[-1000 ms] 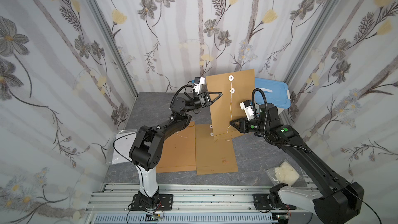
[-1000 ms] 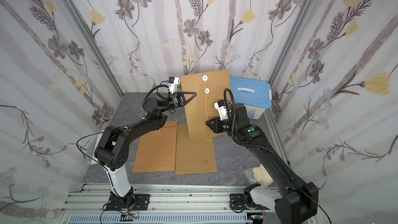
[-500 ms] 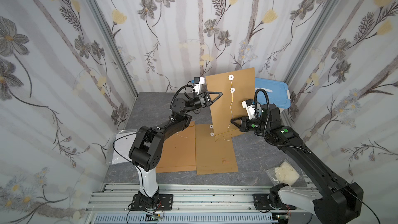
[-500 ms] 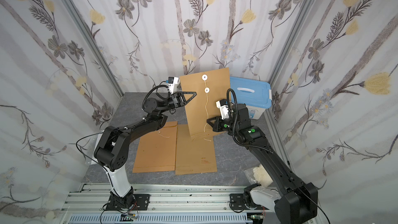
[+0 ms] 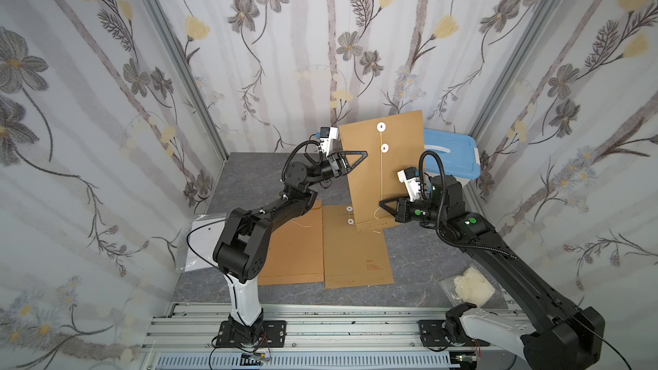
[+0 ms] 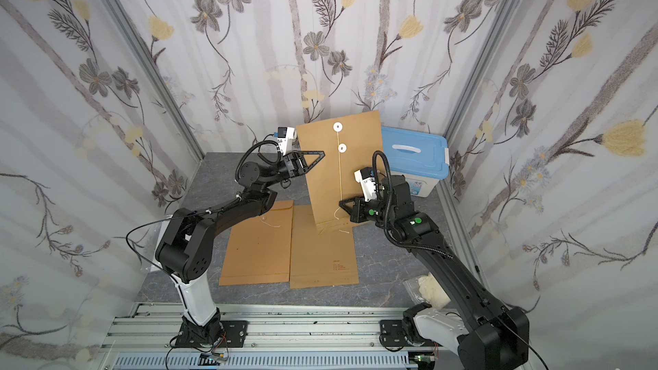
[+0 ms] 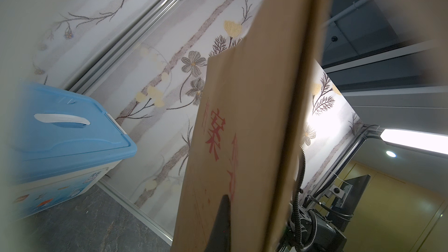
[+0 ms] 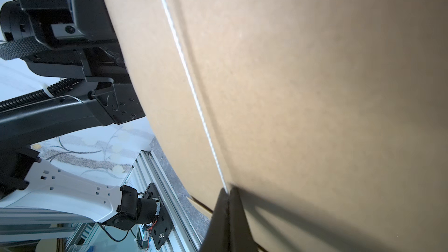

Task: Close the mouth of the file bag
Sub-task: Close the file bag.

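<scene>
- Standing upright over the table (image 5: 249, 172), the file bag (image 5: 386, 165) is clamped at one edge by the closed left gripper (image 5: 365, 154).
- Its string (image 5: 382, 176) is pinched low down by the closed right gripper (image 5: 381, 203).
- The string is best kept taut while wound round the white discs (image 5: 384, 148).
- Red characters (image 7: 214, 132) are printed on the bag; only 案 is legible.

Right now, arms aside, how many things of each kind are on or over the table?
Brown file bags: 3 (one held upright, two lying flat)
Blue-lidded box: 1
Plastic bags: 2 (front right, left edge)
Total: 6
</scene>
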Available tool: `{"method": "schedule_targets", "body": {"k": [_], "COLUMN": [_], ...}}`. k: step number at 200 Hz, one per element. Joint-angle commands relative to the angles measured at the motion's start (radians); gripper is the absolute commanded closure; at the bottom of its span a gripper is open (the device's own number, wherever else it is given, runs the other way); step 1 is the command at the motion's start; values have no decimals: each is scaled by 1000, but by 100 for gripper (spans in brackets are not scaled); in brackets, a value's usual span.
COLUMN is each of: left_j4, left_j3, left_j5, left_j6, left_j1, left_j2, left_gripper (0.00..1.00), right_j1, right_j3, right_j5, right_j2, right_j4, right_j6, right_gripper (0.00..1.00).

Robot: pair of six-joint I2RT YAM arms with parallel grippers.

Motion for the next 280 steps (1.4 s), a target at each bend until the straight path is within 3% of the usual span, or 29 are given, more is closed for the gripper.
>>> {"method": "schedule_targets", "body": {"k": [1,116,187,280], "left_j4": [52,52,54,52], "left_j3": [4,9,-2,-36], "left_j5": [-9,10,34,63], "left_j6": [-12,-19,-24,-15], "left_j1": [-1,-4,-4,-2], "left_j2": [0,-13,-39,-40], "left_gripper": [100,100,100,100], "right_j1": [7,9,-170,-412], "right_j3": [2,0,0,192], "right_j5": [-24,-34,-125,-154], "right_j2": [8,46,52,39], "right_j4": [35,45,16,-165], "right_j6": [-7,0,8,-53], "right_gripper": [100,100,100,100]}}
